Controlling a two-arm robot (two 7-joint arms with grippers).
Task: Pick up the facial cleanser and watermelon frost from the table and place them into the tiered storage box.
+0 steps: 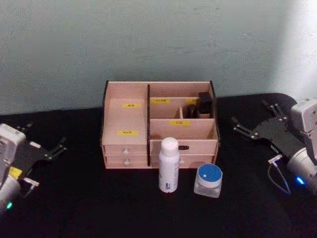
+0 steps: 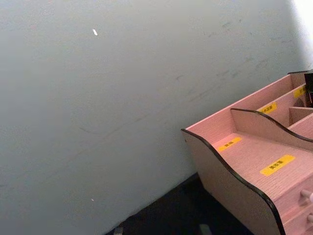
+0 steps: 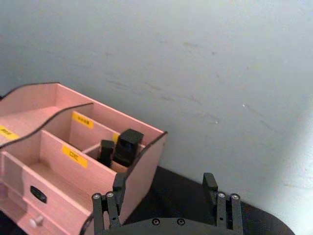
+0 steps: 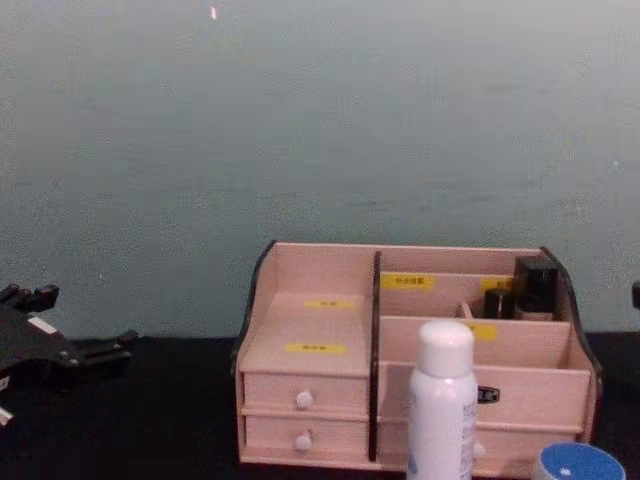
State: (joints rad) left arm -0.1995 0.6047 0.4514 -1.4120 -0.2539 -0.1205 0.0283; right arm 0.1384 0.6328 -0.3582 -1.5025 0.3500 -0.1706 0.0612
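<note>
Your left claw (image 1: 45, 135) hangs over the left edge of the black worktop (image 1: 89, 198), well apart from everything else. Its two fingers are spread wide and nothing is held between them. Your right claw (image 1: 249, 116) sits the same way on the far right, level with the tiered storage box (image 1: 126, 119) but apart from it. In the right wrist view you can see its fingers (image 3: 117, 186) parted wide, with bare worktop and the wall between them, touching nothing. The tiered storage box stands at the middle of the worktop, against the pale wall, with its drawers facing you. Two dark containers (image 1: 204, 104) stand in its rear right compartment, and the other open compartments show bare wood. A white bottle (image 1: 169, 165) with a rounded cap stands upright just in front of the box, before the right-hand drawers. A blue-lidded jar (image 1: 208, 179) sits on the worktop beside the bottle, on its right, near it but not touching. You cannot tell from the labels which of the two is the cleanser and which is the frost. Both rest on the worktop, between your two claws and well clear of each.
</note>
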